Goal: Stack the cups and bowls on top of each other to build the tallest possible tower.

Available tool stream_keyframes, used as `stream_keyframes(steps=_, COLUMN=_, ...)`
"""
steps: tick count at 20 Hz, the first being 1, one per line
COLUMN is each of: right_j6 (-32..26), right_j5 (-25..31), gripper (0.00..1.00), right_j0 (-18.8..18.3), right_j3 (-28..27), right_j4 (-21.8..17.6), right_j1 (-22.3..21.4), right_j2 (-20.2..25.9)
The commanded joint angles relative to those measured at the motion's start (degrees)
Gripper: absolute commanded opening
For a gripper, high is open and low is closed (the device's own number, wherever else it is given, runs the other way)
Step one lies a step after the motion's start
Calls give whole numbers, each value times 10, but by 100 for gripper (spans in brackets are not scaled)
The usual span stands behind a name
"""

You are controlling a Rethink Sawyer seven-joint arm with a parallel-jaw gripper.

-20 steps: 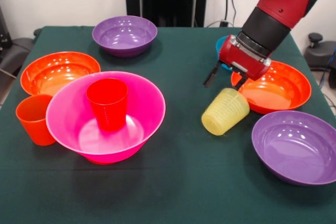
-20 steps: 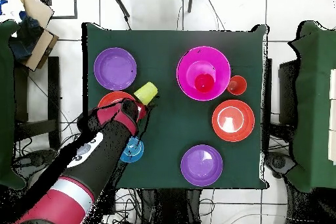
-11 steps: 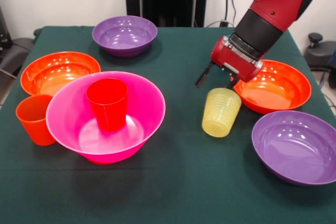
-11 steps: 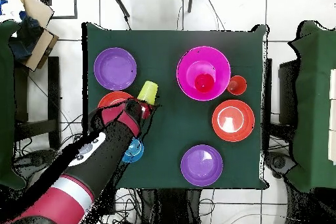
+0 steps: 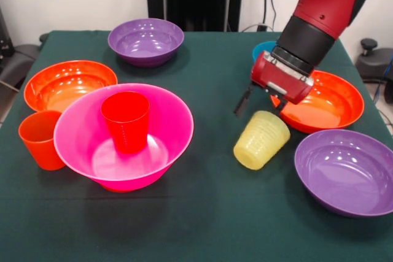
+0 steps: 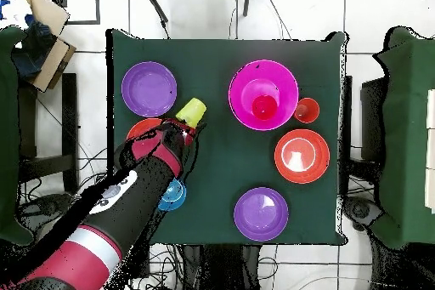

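- Front view: gripper [image 5: 261, 104] hangs just above the yellow cup [image 5: 261, 140]; jaws apart, holding nothing.
- Yellow cup lies tilted on the surface [image 5: 209, 213], beside an orange bowl [image 5: 325, 102].
- Red cup [image 5: 126, 121] stands upright inside the pink bowl [image 5: 161, 128].

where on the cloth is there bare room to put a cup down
Free: the near strip of the table in front of the pink bowl and the near purple bowl, and the middle patch between the pink bowl, the far purple bowl and the yellow cup. Crowded: around the gripper by the orange bowl.
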Motion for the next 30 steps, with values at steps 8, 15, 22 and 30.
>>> stream_keyframes(steps=8, right_j6=42, right_j5=-72, gripper=100, right_j0=-35, right_j3=-23, right_j4=-7, right_j1=-19, right_j2=114)
stream_keyframes(steps=15, right_j6=35, right_j5=-81, gripper=100, right_j0=-46, right_j3=-11, right_j4=-18, right_j1=-37, right_j2=152)
stream_keyframes(steps=22, right_j6=71, right_j5=-48, gripper=100, right_j0=-2, right_j3=-38, right_j4=20, right_j1=7, right_j2=66)
stream_keyframes(steps=30, right_j6=85, right_j5=-40, gripper=100, right_j0=27, right_j3=-62, right_j4=58, right_j1=53, right_j2=-7)
